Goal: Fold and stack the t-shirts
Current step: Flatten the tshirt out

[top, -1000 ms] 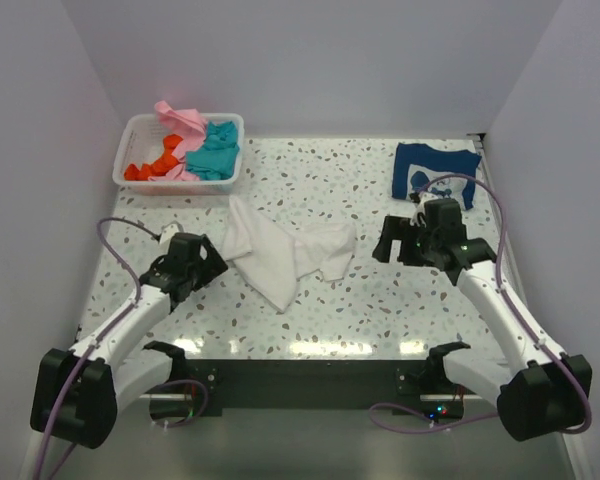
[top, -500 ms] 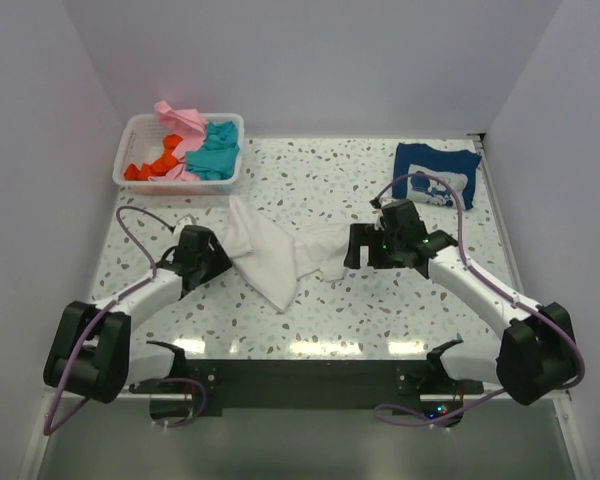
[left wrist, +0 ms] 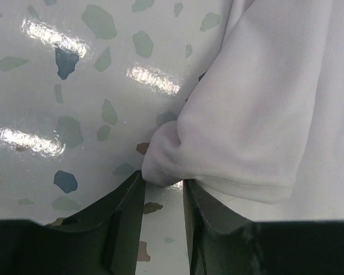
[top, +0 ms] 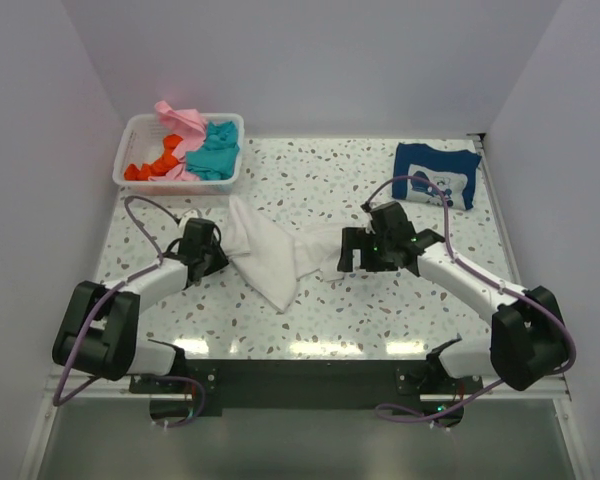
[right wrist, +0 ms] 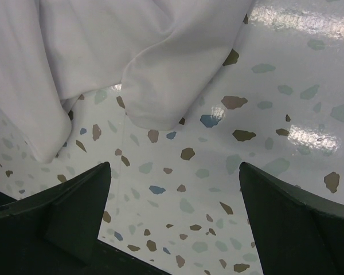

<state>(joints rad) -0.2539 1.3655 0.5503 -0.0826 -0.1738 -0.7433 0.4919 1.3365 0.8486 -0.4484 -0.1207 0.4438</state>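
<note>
The white t-shirt [top: 280, 250] lies crumpled and unfolded on the speckled desk [top: 330, 185], a little left of the middle, with one pointed corner reaching towards the near edge and a wrinkled flap spreading to the right. At its left edge a bunched fold of hem sits between the tips of the left fingers [left wrist: 129, 206]. They are drawn close together on either side of that fold, pinching the cloth, with their tips low over the desk. At the shirt's right edge the right fingers [right wrist: 74, 212] stand spread wide and hold nothing. Bare desk shows between them, and two rounded lobes of white cloth lie just ahead of their tips. Both arms reach inward from the near edge, one on each side of the shirt.

Well apart from it, in the far right corner of the desk, the navy t-shirt [top: 435, 172] lies folded flat with its white print facing up. In the far left corner stands a white slotted basket [top: 180, 185]. A pink t-shirt [top: 180, 118] is draped over the basket's far rim. Inside, a teal t-shirt [top: 215, 150] is heaped at the right and an orange t-shirt [top: 150, 165] at the left. The basket stands just beyond the upper left corner of the white shirt, and I cannot tell whether they touch.
</note>
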